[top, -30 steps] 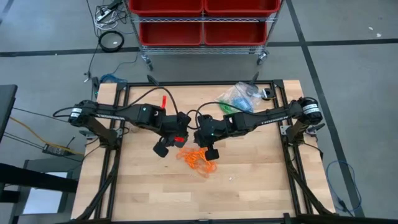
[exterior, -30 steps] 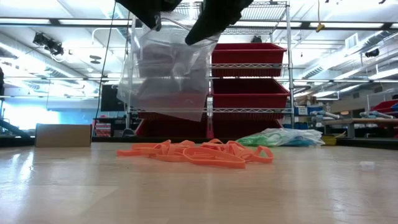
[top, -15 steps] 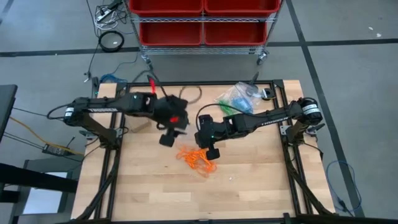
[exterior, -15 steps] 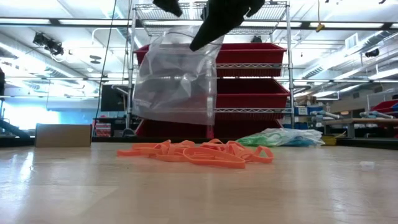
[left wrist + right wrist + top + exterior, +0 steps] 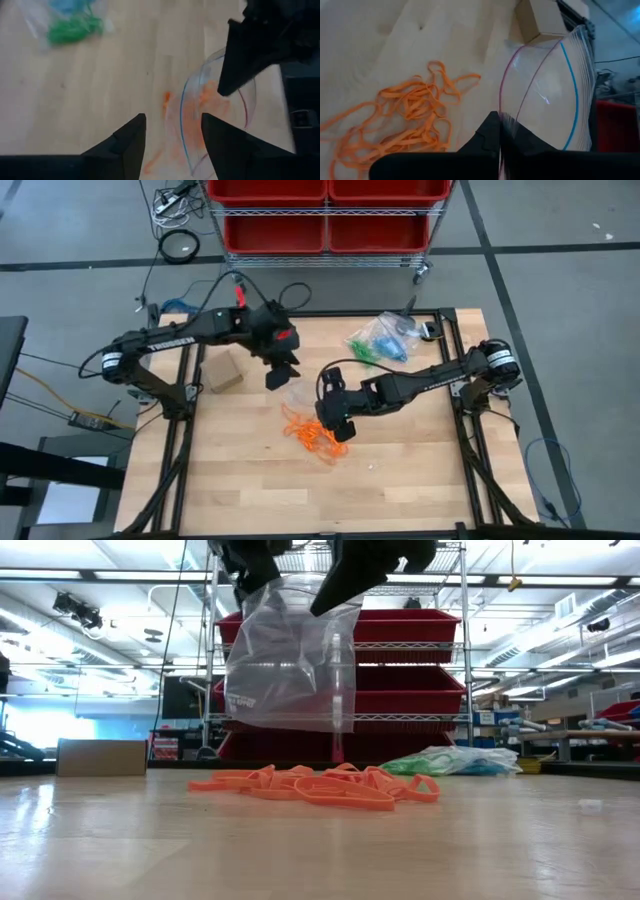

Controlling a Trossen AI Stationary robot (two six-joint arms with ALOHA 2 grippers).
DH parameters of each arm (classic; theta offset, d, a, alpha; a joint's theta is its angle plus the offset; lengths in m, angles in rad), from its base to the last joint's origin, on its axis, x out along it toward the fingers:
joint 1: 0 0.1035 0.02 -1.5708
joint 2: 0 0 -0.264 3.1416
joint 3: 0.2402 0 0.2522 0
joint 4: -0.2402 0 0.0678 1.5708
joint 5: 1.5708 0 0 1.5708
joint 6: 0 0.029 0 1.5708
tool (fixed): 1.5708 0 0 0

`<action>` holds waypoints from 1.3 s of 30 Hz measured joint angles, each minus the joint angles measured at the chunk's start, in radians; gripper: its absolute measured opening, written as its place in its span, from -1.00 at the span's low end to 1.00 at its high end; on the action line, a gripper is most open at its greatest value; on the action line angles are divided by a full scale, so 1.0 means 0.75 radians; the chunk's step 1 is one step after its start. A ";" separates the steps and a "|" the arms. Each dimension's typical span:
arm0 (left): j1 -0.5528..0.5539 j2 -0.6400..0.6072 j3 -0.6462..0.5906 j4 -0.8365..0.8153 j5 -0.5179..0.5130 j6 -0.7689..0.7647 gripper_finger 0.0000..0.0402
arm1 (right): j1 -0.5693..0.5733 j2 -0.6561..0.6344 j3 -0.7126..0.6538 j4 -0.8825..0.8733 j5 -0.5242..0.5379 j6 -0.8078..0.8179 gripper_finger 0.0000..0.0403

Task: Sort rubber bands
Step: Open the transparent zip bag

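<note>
Now we keep our right gripper (image 5: 499, 131) clamped on the clear zip bag (image 5: 547, 95), mouth wide above the orange rubber bands (image 5: 315, 434); left gripper (image 5: 172, 140) fingers stand apart, empty.

hanging bag (image 5: 290, 665) above orange bands (image 5: 320, 785)

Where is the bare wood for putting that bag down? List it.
Free: the near strip in front of the orange rubber bands, and the left side below the cardboard box. Crowded: the far right corner with filled bags.
</note>
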 joint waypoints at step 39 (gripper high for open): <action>-0.108 0.063 -0.009 -0.093 -0.253 0.018 -0.01 | -0.006 0.000 0.000 0.001 -0.007 -0.009 -1.00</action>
